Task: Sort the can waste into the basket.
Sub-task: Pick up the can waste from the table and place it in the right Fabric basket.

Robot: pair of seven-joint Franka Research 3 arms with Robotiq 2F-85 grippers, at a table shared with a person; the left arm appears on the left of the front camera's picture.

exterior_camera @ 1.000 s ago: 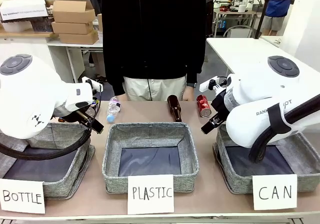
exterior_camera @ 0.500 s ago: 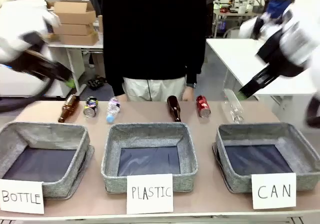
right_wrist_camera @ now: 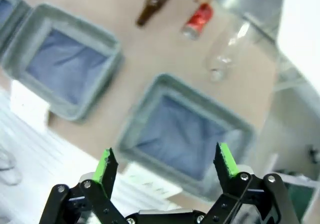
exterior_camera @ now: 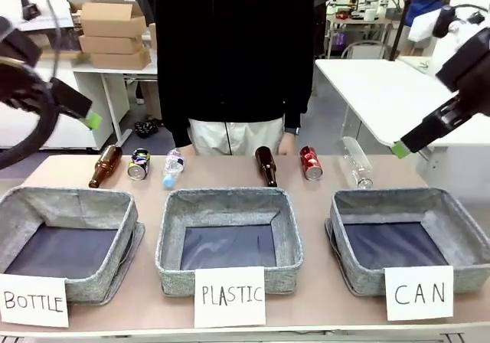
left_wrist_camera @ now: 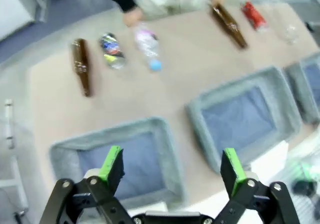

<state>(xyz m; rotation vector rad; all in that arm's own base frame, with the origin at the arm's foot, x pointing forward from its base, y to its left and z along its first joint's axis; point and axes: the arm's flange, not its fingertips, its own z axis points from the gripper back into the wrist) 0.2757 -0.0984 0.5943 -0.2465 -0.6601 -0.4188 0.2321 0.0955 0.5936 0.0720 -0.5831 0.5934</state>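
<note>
The table carries everything, with a person standing at its far edge. The basket, signed "CAN", sits at the robot's right and is empty. The PLASTIC basket is just beside it on the left, and the BOTTLE basket is one place farther left.

The right gripper hangs high above the basket with its fingers spread wide and nothing between them. The left gripper hangs well away from the basket, over the BOTTLE basket, also spread and empty.

A clear bottle lies just past the basket's far rim. A brown bottle lies farther left of that.

The red can lies on its side between those two bottles, near the basket's far-left corner. The dark can lies well apart from the basket, past the PLASTIC basket.

Judged from here, the red can is hemmed in, so a wide descent could knock a bottle or set the can rolling. The dark can needs a long carry, and an early release would drop it into the wrong basket.
</note>
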